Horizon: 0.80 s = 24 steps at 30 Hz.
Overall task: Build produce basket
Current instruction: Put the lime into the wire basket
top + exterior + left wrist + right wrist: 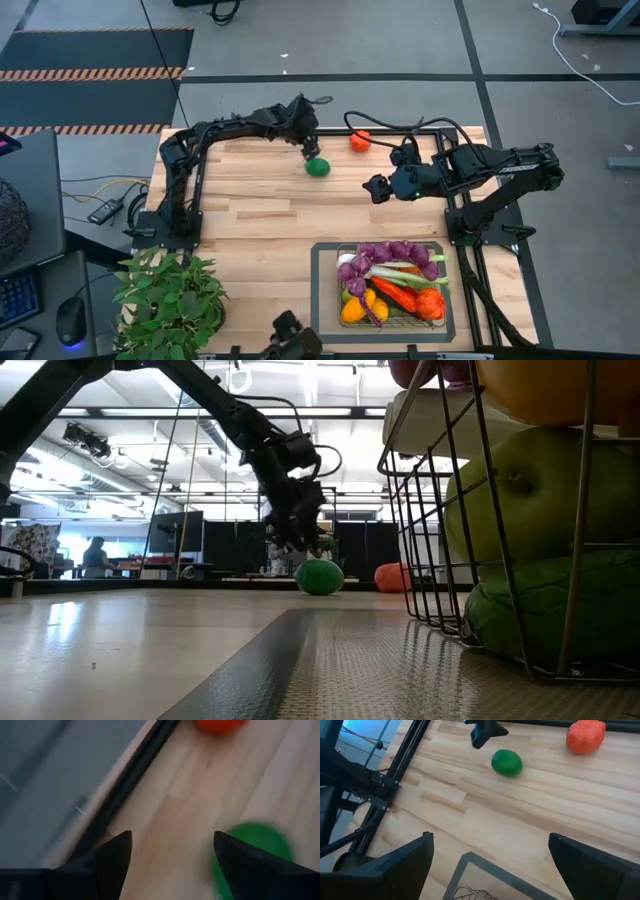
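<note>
Over table's far edge, left pincer [311, 152] gapes above lime [318, 167].

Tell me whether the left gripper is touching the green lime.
Apart. The right wrist view shows bare wood between the left gripper and the green lime; its open fingers hold nothing.

You only get part of the basket [440, 510] in the low view: its top and right side run off the picture at 3 o'clock. In the left wrist view the lime [252, 852] is smeared with blur and half covered by a dark finger [250, 865], while the orange-red fruit [220, 725] is cut by the edge at 12 o'clock. From above, produce [390, 280] low in the pile is buried. The person [97, 555] far back at 9 o'clock is too small to make out.
</note>
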Each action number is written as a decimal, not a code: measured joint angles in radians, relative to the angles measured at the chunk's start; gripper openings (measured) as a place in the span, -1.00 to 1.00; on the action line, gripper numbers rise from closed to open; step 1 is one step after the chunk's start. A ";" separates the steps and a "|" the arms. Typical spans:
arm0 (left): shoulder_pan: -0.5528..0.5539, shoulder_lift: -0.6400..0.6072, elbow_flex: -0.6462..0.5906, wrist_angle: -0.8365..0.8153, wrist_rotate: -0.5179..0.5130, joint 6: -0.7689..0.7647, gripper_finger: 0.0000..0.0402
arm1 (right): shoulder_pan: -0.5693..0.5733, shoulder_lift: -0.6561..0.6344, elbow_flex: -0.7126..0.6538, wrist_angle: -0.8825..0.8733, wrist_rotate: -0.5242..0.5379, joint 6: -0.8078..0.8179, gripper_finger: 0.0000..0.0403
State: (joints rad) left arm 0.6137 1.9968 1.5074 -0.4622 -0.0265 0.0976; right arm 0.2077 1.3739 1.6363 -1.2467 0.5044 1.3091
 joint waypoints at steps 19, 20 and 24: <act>-0.074 0.062 -0.009 -0.019 0.232 -0.308 0.09 | -0.008 0.005 0.000 0.076 0.000 -0.011 0.97; -0.083 0.061 -0.008 -0.021 0.222 -0.296 0.10 | -0.008 0.007 0.000 0.084 -0.001 -0.010 0.97; -0.115 0.060 -0.007 -0.034 0.196 -0.255 0.12 | -0.007 0.016 0.000 0.097 -0.008 -0.011 0.97</act>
State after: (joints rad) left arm 0.4991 2.0571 1.5000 -0.4961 0.1695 -0.1573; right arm 0.2007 1.3896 1.6367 -1.1495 0.4961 1.2981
